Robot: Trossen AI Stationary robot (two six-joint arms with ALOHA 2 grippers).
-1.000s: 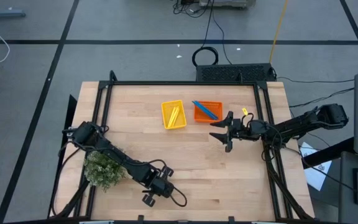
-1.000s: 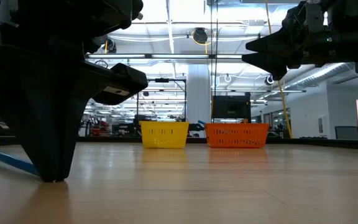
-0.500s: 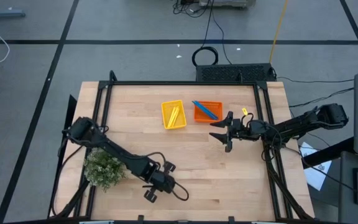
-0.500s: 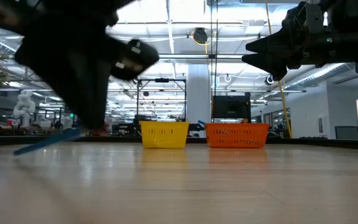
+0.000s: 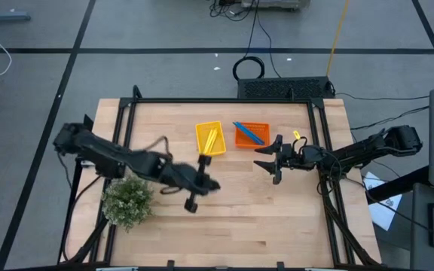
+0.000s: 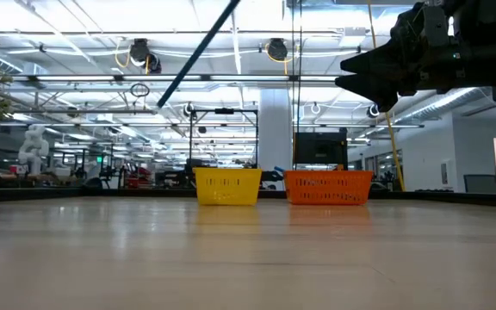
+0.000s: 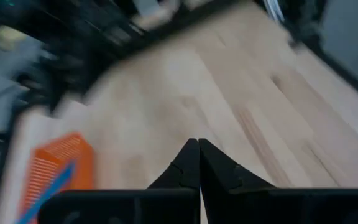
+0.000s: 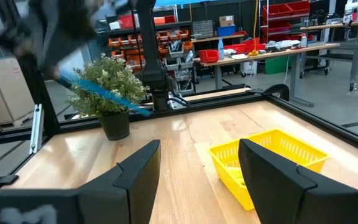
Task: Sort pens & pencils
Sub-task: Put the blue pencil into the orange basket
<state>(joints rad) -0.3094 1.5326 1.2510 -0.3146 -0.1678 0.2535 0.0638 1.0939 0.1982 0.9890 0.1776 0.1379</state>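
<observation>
My left gripper is raised over the middle of the table, near the trays, and is shut on a blue pen that slants down below it, clear of the wood. The pen also shows in the right wrist view. A yellow tray holds yellow pencils. An orange tray holds two more blue pens. My right gripper hovers open and empty just right of the orange tray. My left gripper holds the blue pen near its upper end. The pen hangs slanted below the fingers, lifted clear of the table. The left wrist view shows only the shut fingertips, not the pen between them, so the kind of hold cannot be told.
A potted green plant stands at the table's near left. A black frame rail runs round the table. Bare wood lies in the middle and at the near right.
My left gripper has risen from the table's near edge and gone toward the far edge and the trays. The blue pen, which lay on the wood under it, has been lifted clear and now hangs slanted.
</observation>
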